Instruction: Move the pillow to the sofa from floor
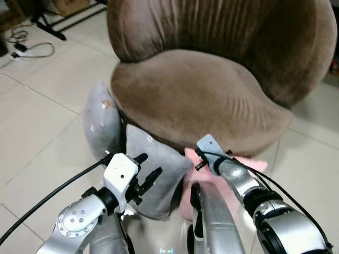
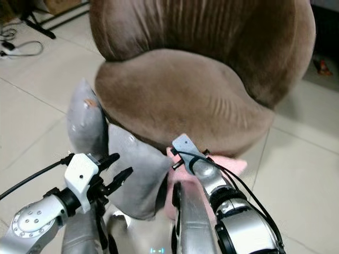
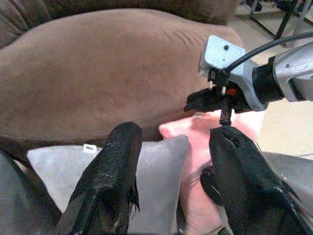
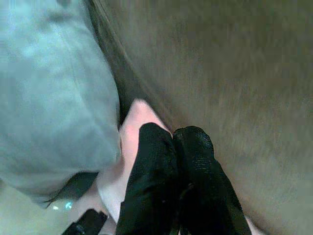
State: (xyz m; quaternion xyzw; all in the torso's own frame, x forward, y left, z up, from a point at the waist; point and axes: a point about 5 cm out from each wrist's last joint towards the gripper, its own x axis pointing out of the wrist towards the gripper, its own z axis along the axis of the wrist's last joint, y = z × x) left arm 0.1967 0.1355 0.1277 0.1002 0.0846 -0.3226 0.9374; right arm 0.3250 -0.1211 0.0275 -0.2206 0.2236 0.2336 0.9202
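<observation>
A brown round sofa (image 1: 196, 90) stands before me. A grey pillow (image 1: 159, 182) leans on the floor against its front, with a second grey pillow (image 1: 100, 124) behind it to the left. A pink pillow (image 1: 249, 163) lies under the sofa's front edge. My left gripper (image 1: 150, 165) is open, its fingers (image 3: 117, 166) held just short of the nearer grey pillow (image 3: 156, 166). My right gripper (image 4: 173, 134) is shut, its tips resting against the pink pillow (image 4: 132, 127) beside the sofa's edge. Whether any fabric is pinched is unclear.
Pale tiled floor (image 1: 37, 132) spreads to the left and right of the sofa. Cables (image 1: 32, 50) and black stand legs (image 1: 53, 24) lie at the far left. My own silver arms and body fill the near foreground.
</observation>
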